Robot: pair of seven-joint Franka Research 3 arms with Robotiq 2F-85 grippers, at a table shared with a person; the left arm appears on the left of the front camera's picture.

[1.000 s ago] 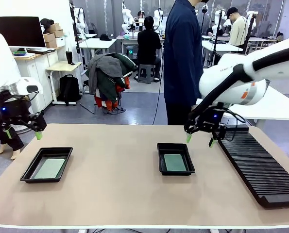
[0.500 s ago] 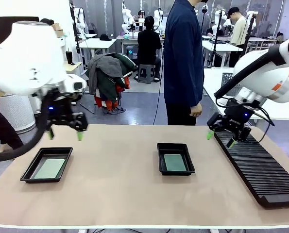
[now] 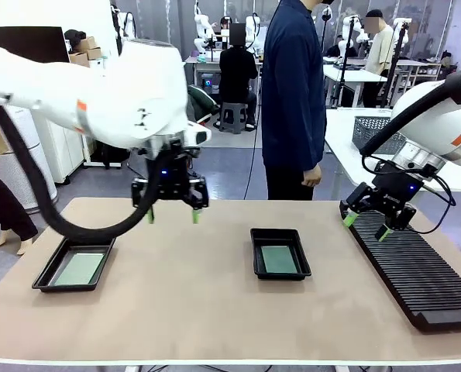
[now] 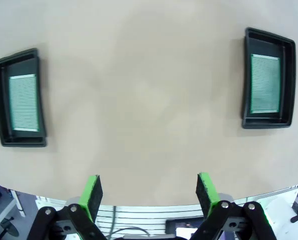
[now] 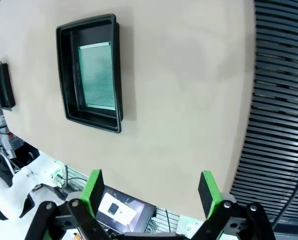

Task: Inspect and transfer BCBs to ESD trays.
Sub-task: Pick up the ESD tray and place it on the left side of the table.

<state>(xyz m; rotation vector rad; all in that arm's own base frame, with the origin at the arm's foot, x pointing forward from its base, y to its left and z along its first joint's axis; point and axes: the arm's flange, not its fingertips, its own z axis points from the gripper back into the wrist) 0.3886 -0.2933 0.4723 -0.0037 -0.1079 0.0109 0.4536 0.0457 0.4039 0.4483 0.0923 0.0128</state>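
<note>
Now I see both trays, left (image 3: 73, 263) and middle (image 3: 280, 253), each with a board (image 3: 278, 259) flat inside, long axis away from me, while my left gripper (image 3: 172, 215) hangs between them and my right gripper (image 3: 366, 225) over the rack (image 3: 412, 267), both spread and empty.

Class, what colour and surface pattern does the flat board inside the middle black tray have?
The thin rectangular circuit board is green, covered in a fine grid of tiny dots; the right wrist view shows it best.
</note>
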